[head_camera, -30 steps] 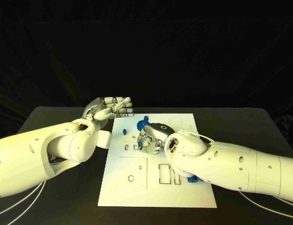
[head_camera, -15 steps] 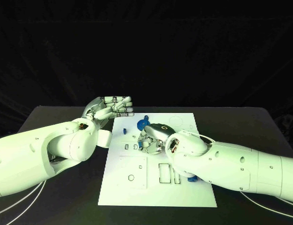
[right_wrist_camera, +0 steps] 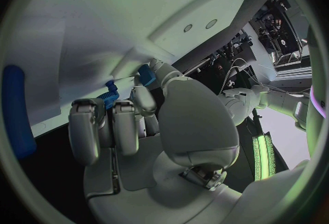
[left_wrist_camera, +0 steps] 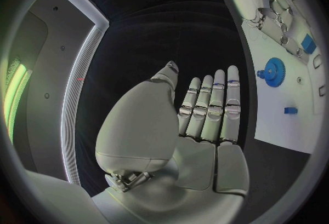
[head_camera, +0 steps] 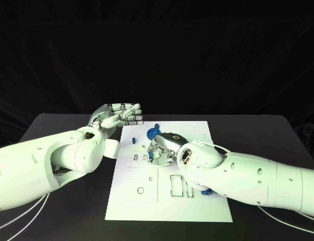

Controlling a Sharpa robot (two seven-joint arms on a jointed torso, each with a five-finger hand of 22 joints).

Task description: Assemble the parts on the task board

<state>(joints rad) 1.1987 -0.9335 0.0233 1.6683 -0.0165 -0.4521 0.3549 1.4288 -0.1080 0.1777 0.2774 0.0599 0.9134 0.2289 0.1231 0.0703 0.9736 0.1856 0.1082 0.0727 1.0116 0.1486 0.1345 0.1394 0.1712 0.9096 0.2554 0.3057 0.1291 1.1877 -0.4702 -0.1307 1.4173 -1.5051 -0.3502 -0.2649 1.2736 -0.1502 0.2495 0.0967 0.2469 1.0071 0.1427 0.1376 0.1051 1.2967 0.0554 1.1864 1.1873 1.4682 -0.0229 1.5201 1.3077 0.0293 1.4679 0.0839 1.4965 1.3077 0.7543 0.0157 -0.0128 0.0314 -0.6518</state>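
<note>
we saw the white task board point(head_camera: 146, 198) lying in the middle of the black table point(head_camera: 63, 128), dark drapery behind it. the left hand point(head_camera: 119, 115) hovered off the board's far left corner, fingers straight and empty. the right hand point(head_camera: 164, 148) hovered over the board, pinching a blue gear point(right_wrist_camera: 108, 98). another blue gear point(left_wrist_camera: 273, 71) lay near the far edge.

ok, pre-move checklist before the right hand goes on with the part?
1. Right hand over the task board: ok.
2. Small blue part at the right hand's fingertips: ok; firm hold: cannot tell.
3. Part lined up with its slot: cannot tell, the hand hides it.
4. Left hand off the board, holding nothing: ok.
5. Blue gear lying apart from the right hand: ok.
6. Long blue part beside the right arm, risk of a brush: cannot tell.
</note>
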